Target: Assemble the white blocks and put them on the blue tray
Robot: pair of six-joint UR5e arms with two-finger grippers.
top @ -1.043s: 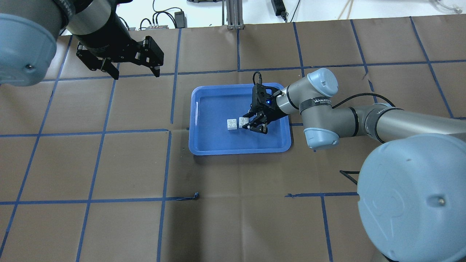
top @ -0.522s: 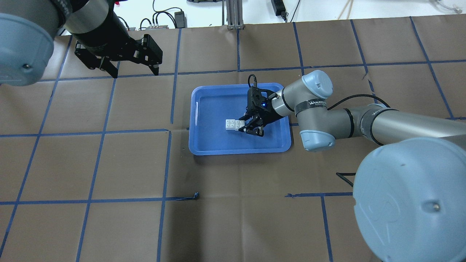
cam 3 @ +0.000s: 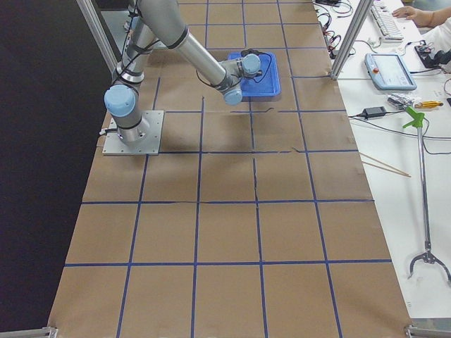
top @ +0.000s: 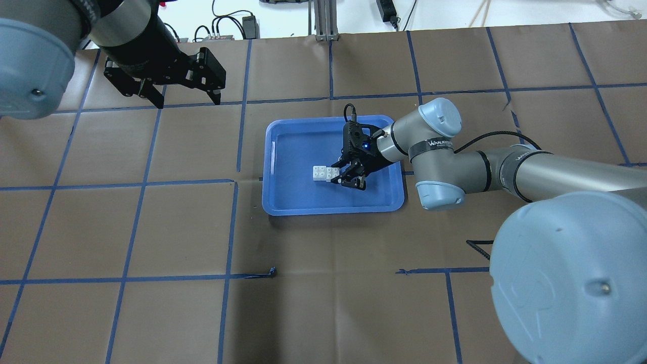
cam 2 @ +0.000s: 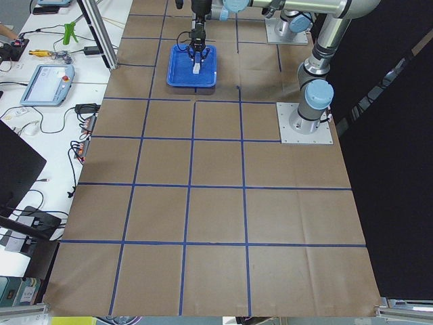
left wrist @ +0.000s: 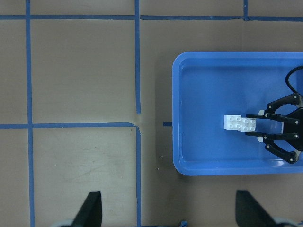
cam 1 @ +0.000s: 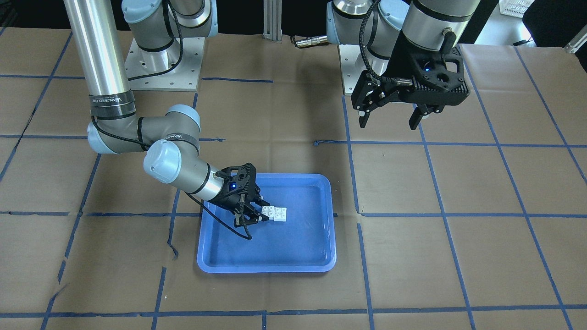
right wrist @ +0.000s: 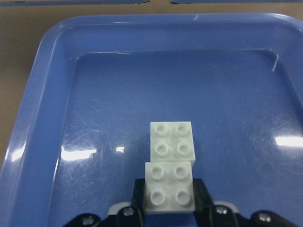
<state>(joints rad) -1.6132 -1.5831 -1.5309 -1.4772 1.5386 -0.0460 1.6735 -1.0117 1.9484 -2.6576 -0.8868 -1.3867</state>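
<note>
Overhead exterior: blue tray mid-bench. Two white blocks lie in it, studs up, side by side and touching. Right gripper is clamped on the nearer block. Left gripper is spread wide, holding nothing, well apart from the tray.

**Fig.** Blue tray: glossy smooth plastic w/ fine scuffs & glare spots. White blocks: smooth plastic, semi-matt. Table cover: matt brown paper, creased. Grid lines: blue tape. Right arm: satin metal tube; joint caps pale blue, smooth, prob. plastic. Right gripper & left gripper: matt black.
</note>
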